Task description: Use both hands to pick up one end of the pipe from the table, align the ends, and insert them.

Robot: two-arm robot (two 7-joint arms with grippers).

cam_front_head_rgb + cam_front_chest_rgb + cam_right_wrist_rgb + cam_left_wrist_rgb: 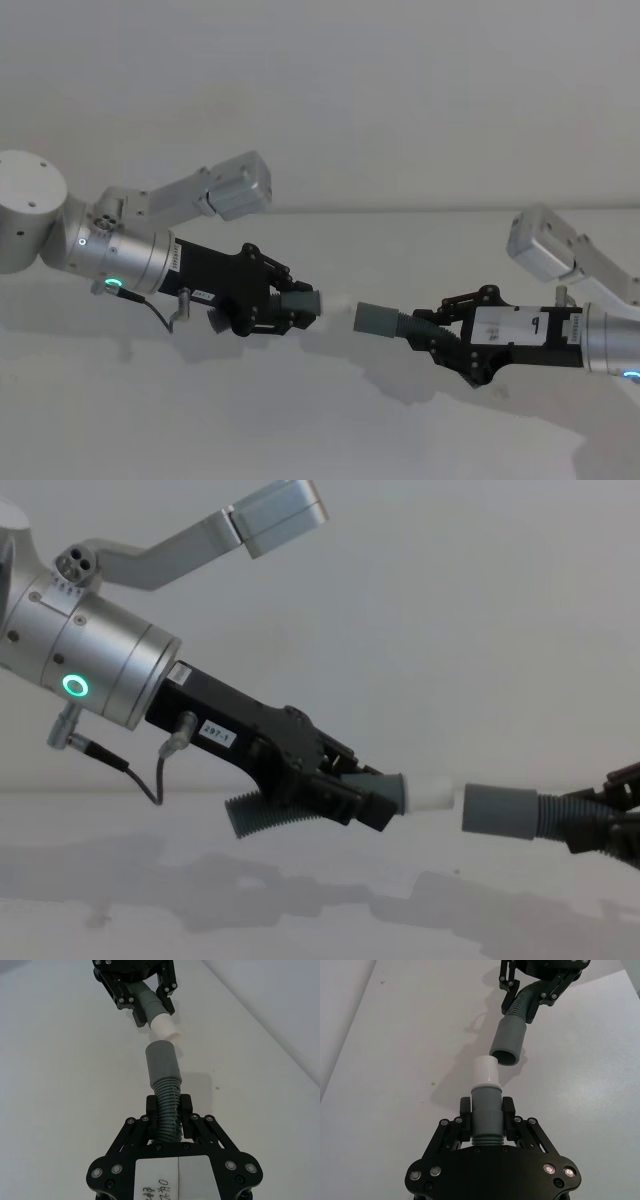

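Chest view: left pincer (385, 795) clenched on the short hose piece (300, 810), its whitish tip (430, 793) just short of the longer hose's cuff (498, 809), gripped by the right pincer (440, 335) above the white bench (200, 920).

The left hand (300, 305) is being held out from the left on a silver arm with a green ring light lit, fingers (465, 1115) clamped on a pipe cuff (486, 1115). The right hand (437, 330) is being extended from the right, fingers (186, 1110) closed around the ribbed hose (167, 1110). Both hands are being held raised above the desk (300, 420), pointed at each other, nearly in line, a small gap between them.
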